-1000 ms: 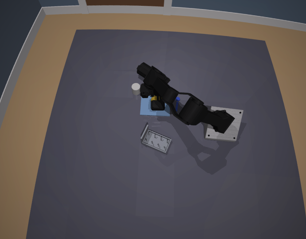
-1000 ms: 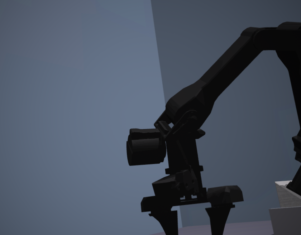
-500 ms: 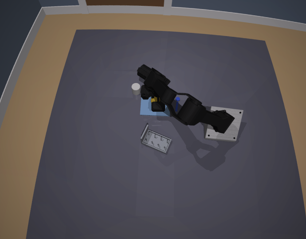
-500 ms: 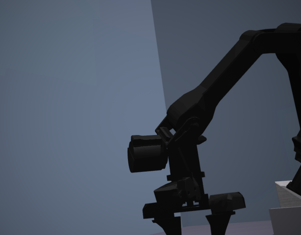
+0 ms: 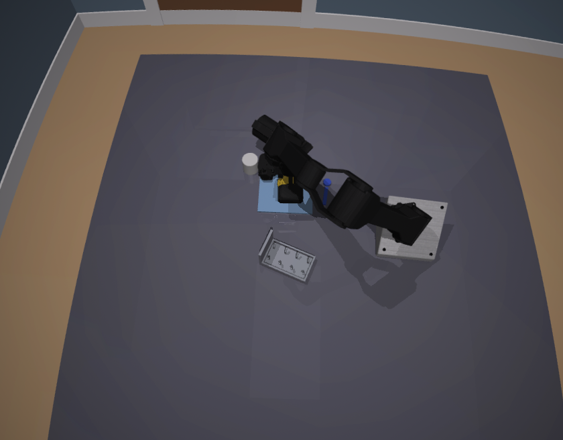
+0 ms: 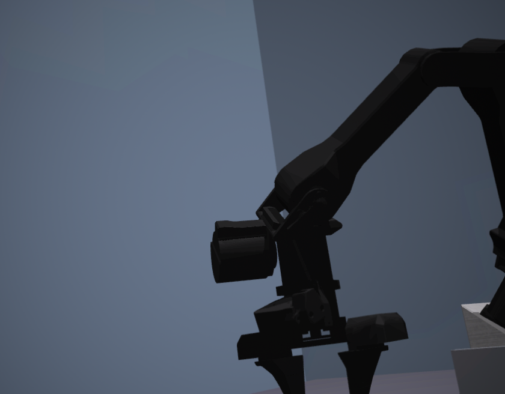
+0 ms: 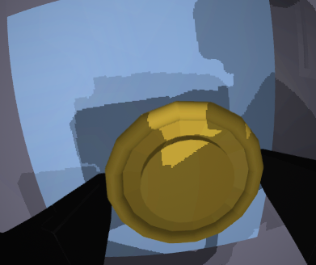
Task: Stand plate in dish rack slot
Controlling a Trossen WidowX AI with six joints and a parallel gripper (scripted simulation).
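Note:
The yellow round plate (image 7: 188,186) (image 5: 282,182) is face up between my fingers, over the blue mat. My gripper (image 7: 184,172) is shut on the plate, with one finger against each side of its rim. I cannot tell whether the plate touches the mat. In the top view the gripper hides most of the plate; in the exterior view the fingertips and plate are below the frame. The grey dish rack (image 5: 289,259) lies in front of the mat, with short pegs in rows and a raised panel at its left end.
The blue mat (image 5: 267,203) (image 7: 103,40) lies under the gripper. A white cylinder (image 5: 249,163) stands close left of the gripper. A blue round-headed object (image 5: 326,182) is right of the mat, near the arm. The arm's base plate (image 5: 433,237) is farther right.

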